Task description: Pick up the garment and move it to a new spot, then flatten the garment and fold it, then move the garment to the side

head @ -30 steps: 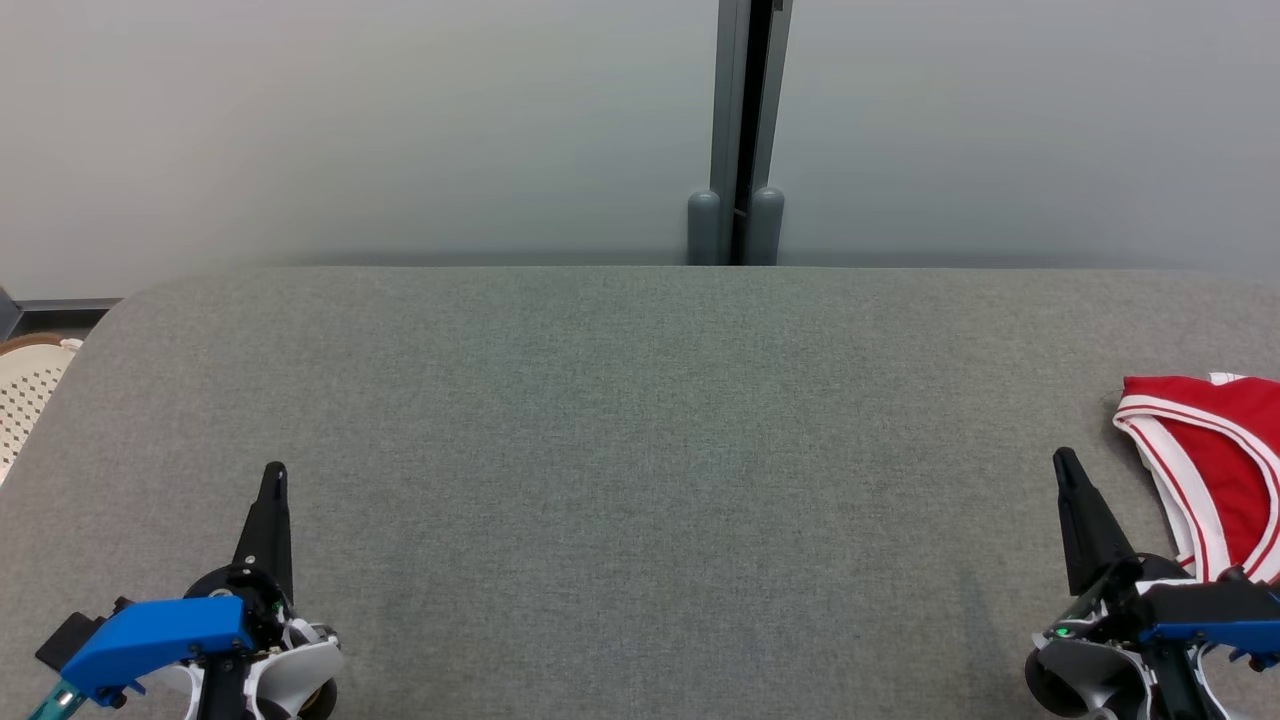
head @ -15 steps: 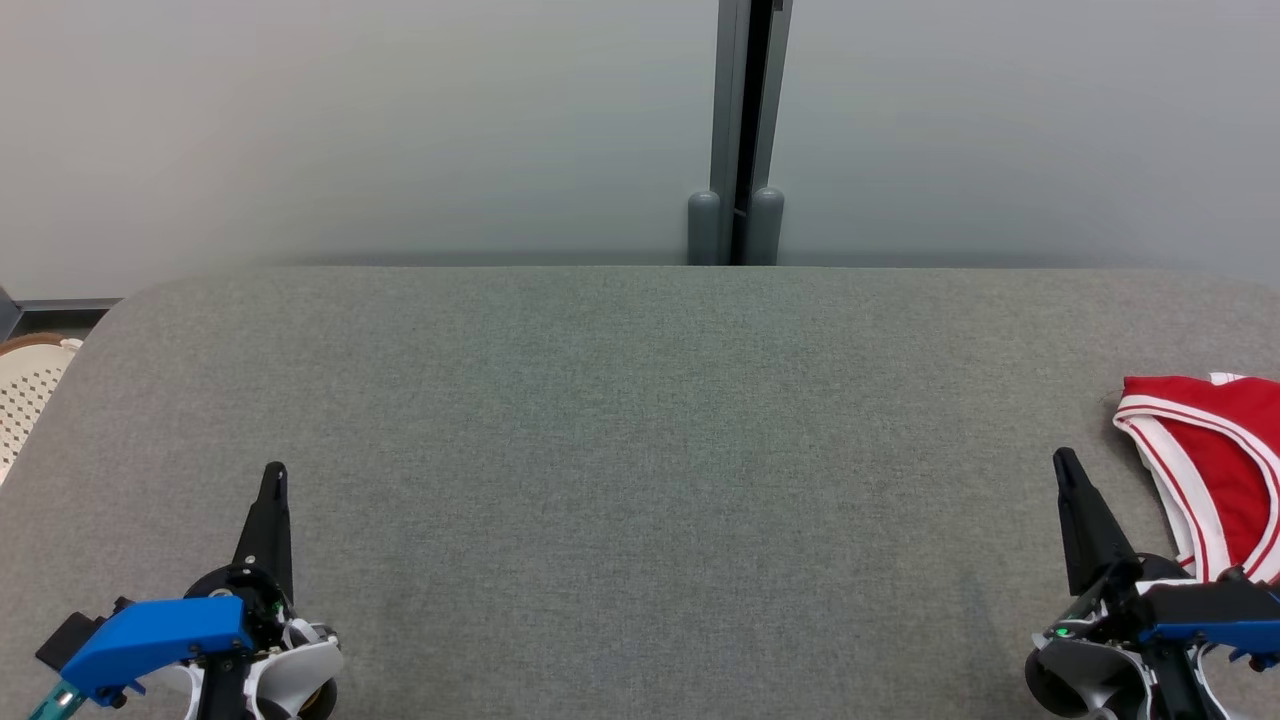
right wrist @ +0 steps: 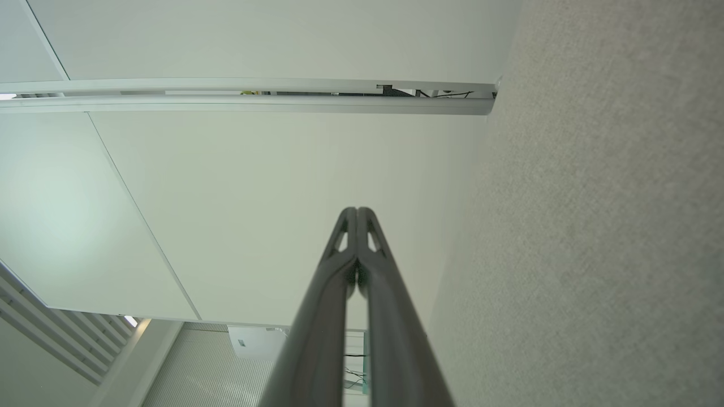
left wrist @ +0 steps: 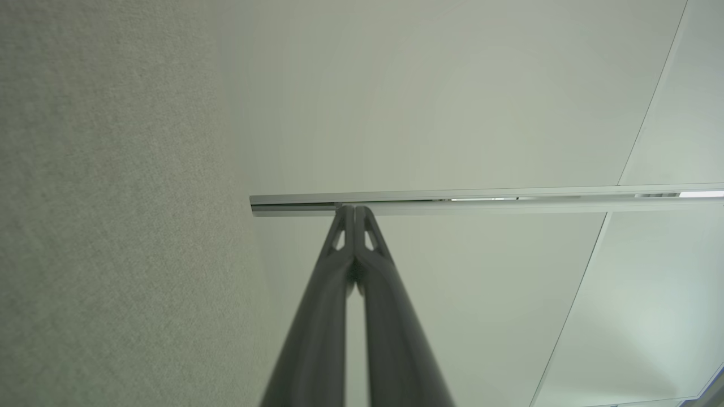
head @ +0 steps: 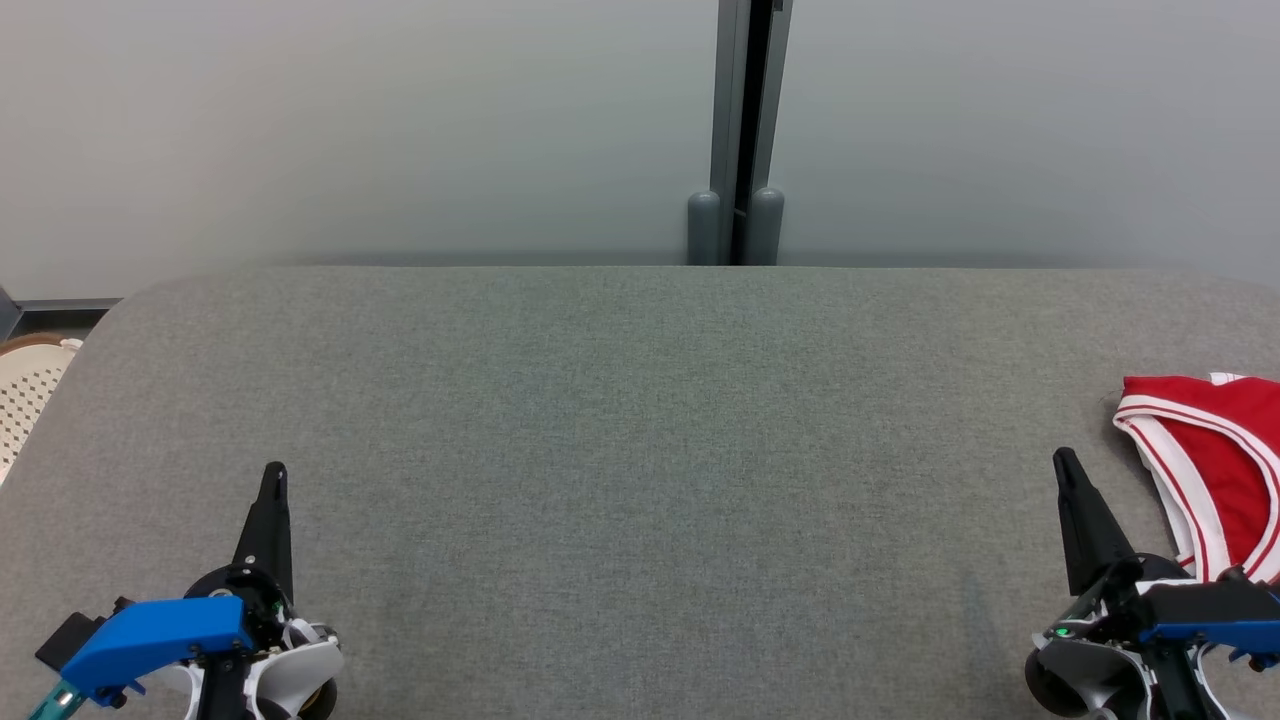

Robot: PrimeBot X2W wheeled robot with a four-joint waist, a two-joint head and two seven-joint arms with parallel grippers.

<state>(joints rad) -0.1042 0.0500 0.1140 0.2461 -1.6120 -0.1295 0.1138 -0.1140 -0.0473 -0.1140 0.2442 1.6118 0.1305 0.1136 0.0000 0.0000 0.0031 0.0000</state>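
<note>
A red garment with white striped trim (head: pixel 1215 470) lies folded at the right edge of the grey fabric table (head: pixel 640 450), partly cut off by the frame. My right gripper (head: pixel 1062 458) stands just left of it, shut and holding nothing. Its fingers (right wrist: pixel 356 213) meet at the tips in the right wrist view. My left gripper (head: pixel 273 472) rests at the lower left, far from the garment. In the left wrist view its fingertips (left wrist: pixel 354 210) touch, with nothing held between them.
A white perforated basket (head: pixel 25 395) sits off the table's left edge. A grey post (head: pixel 738 130) stands against the pale wall behind the table's far edge. The wide middle of the table is bare fabric.
</note>
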